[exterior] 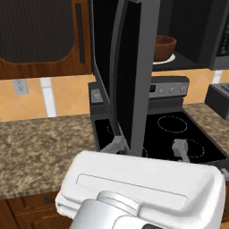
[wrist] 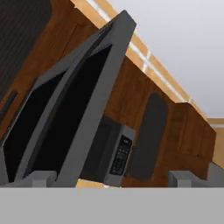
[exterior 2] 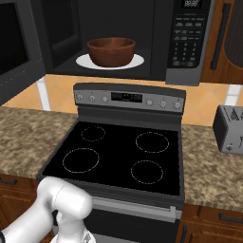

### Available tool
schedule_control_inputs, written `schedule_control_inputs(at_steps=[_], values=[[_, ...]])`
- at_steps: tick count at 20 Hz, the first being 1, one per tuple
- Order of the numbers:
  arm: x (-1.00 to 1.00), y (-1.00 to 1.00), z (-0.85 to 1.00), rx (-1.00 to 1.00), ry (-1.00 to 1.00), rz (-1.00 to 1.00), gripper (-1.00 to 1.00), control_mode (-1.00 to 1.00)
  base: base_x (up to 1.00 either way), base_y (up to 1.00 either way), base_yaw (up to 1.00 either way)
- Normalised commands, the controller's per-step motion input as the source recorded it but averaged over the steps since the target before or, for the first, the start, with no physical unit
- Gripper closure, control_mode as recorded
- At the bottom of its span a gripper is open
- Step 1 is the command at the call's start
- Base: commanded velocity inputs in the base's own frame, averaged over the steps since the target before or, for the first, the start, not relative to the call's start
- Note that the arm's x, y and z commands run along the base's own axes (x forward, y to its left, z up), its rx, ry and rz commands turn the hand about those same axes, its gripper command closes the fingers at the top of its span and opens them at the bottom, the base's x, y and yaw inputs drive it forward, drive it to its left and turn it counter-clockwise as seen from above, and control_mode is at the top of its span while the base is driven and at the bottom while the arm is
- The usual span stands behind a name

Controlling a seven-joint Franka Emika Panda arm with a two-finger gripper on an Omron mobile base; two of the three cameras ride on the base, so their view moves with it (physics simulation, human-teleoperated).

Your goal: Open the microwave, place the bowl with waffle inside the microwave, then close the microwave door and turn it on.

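Base views sharing stove point(exterior 2: 123, 156), flanking.

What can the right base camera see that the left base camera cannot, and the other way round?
Right base view alone: the microwave's keypad panel, all four stove burner rings, and a full look at the white turntable plate under the bowl.

Left base view alone: the open microwave door seen edge-on, swung out over the stove, an outlet on the wall, and the gripper, one finger low over the cooktop.

Both: the reddish-brown bowl inside the open microwave, the black stove with its knobs, the granite counter and the toaster.
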Motion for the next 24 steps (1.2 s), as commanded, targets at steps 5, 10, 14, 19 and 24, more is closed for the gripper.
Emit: schedule_control_inputs(at_steps=[5,10,14,19,24], values=[[0.80,0.28,-0.51,-0.06,-0.05,-0.24,-1.00,-1.00,0.00,0.00,0.00],[0.69,0.34,-0.28,-0.09,0.00,-0.28,-1.00,-1.00,0.00,0.00,0.00],[0.55,0.28,-0.27,-0.05,-0.01,-0.28,-1.00,-1.00,0.00,0.00,0.00],[0.51,0.08,-0.04,-0.07,0.00,-0.20,-1.00,-1.00,0.00,0.00,0.00],[0.11,-0.32,0.05,-0.01,0.00,-0.05,-1.00,-1.00,0.00,0.00,0.00]])
